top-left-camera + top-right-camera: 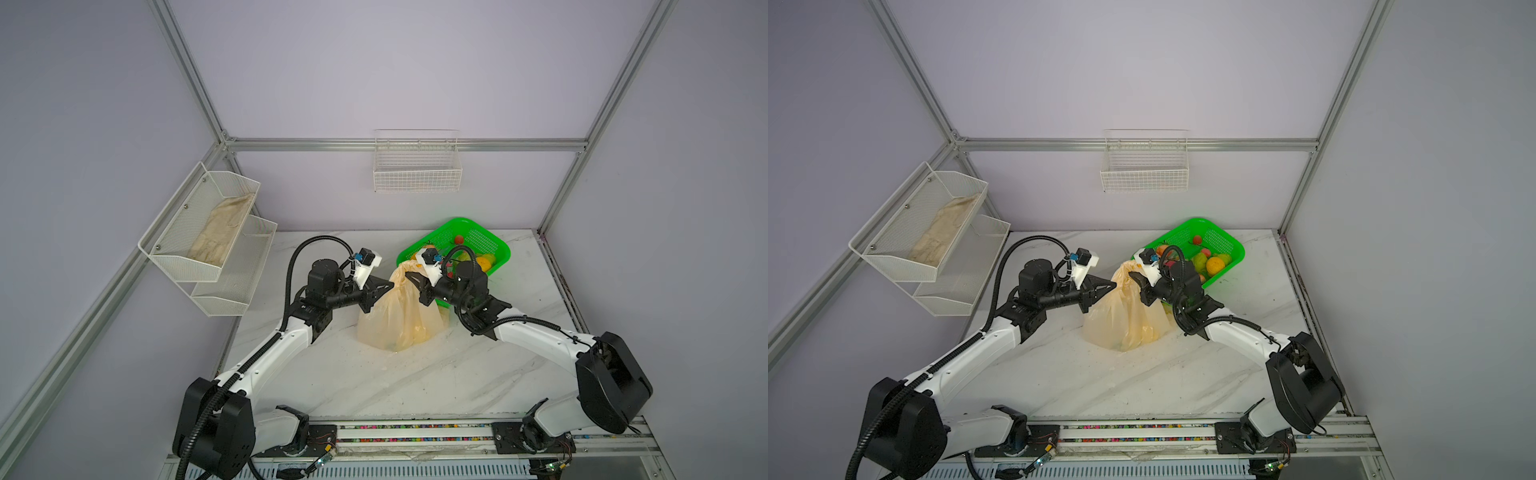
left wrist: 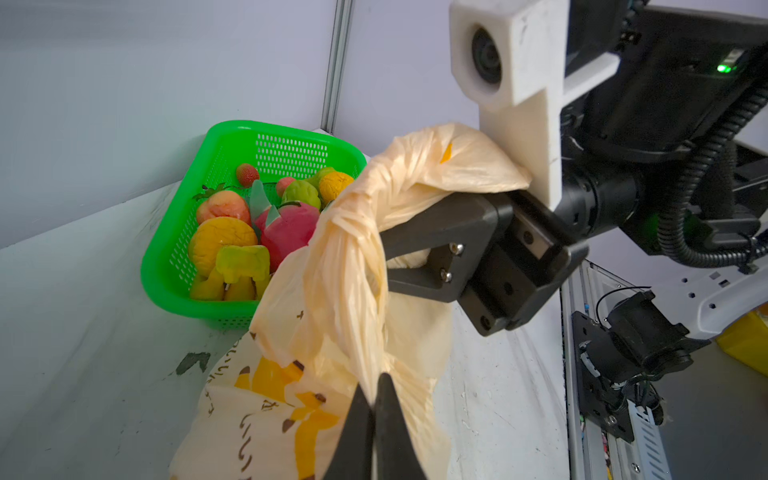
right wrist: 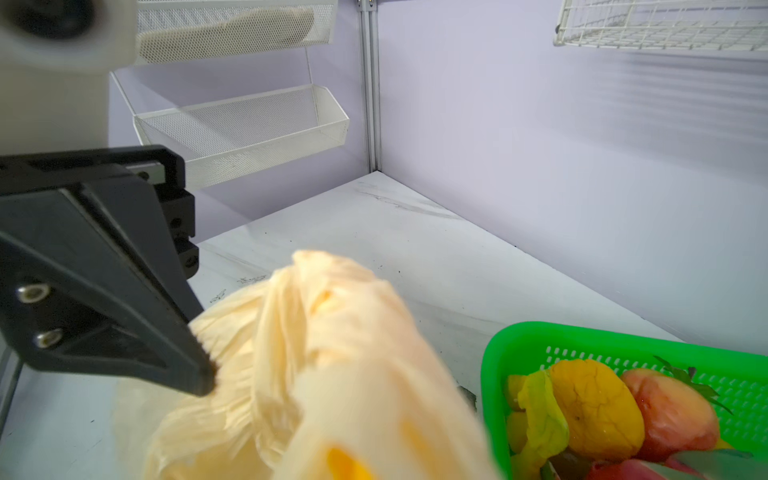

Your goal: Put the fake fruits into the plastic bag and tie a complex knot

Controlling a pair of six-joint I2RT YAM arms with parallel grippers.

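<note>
Top views both put the marble table (image 1: 374, 382) nearest, with the plastic bag (image 1: 395, 320) standing at its middle, the twisted neck held up between the two arms. From 9 o'clock the left gripper (image 1: 390, 286) reaches the neck; in the left wrist view its two fingers (image 2: 353, 428) are pressed together on a twisted strand of the bag. From 3 o'clock comes the right gripper (image 1: 409, 275), closed too, and the cream plastic is wound over its tips, so the exact place of its pinch is hidden. If any fruit lies inside the bag I cannot tell. Behind, at 1 o'clock, the green basket (image 1: 484, 240) holds the fake fruits (image 2: 286, 228); the right arm covers its near part. Farther, at 10 o'clock, white mesh shelves (image 1: 216, 249) on the side wall keep a pale cloth-like piece (image 1: 224, 232), and at 12 o'clock a wire basket (image 1: 417, 174) hangs on the back wall.
</note>
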